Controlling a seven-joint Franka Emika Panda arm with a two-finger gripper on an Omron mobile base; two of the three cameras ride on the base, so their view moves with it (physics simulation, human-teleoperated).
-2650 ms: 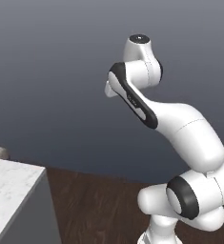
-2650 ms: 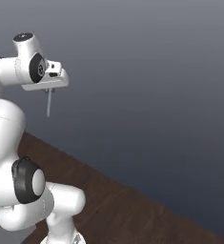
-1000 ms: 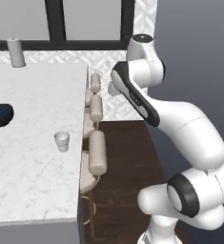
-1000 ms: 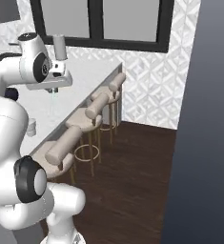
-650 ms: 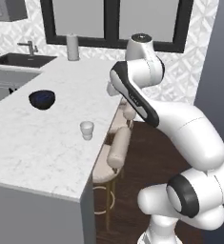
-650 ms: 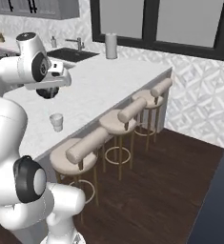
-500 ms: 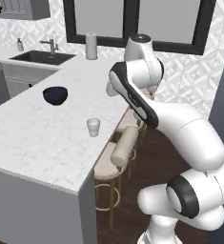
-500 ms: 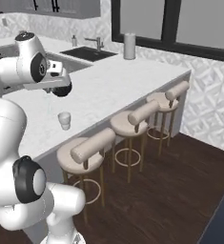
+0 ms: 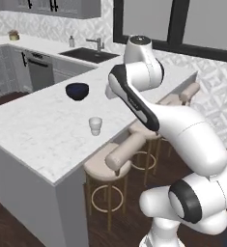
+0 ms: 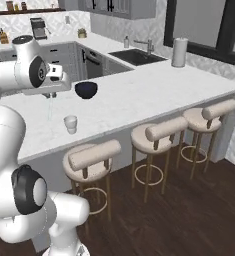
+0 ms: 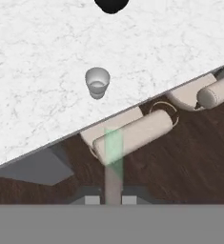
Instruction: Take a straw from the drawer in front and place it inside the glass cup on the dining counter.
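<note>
One straw (image 11: 113, 157), pale and greenish, is pinched between the closed jaws of the gripper (image 11: 113, 199); in the hand view it rises from the bottom centre of the frame toward the middle. In the right base view the straw (image 10: 50, 107) hangs as a faint thin line below the gripper (image 10: 50, 93), at left of centre.

One glass cup (image 11: 97, 81) stands upright on the dining counter (image 11: 32, 100), upper centre of the hand view, near the counter's edge and well apart from the straw tip. The tip lies over a stool (image 11: 135, 135) and dark floor, not over the marble. In the left base view the glass cup (image 9: 95, 126) sits left of centre on the dining counter (image 9: 42, 140); in the right base view the glass cup (image 10: 70, 124) is just right of and below the hanging straw.

One dark bowl (image 10: 86, 90) stands farther in on the slab.

Risks, as judged:
- straw released short of the cup, falling to the floor or onto the stool;
- tip striking the rim and tipping the light cup near the edge;
- thin straw slipping or tilting in the grip during travel.
</note>
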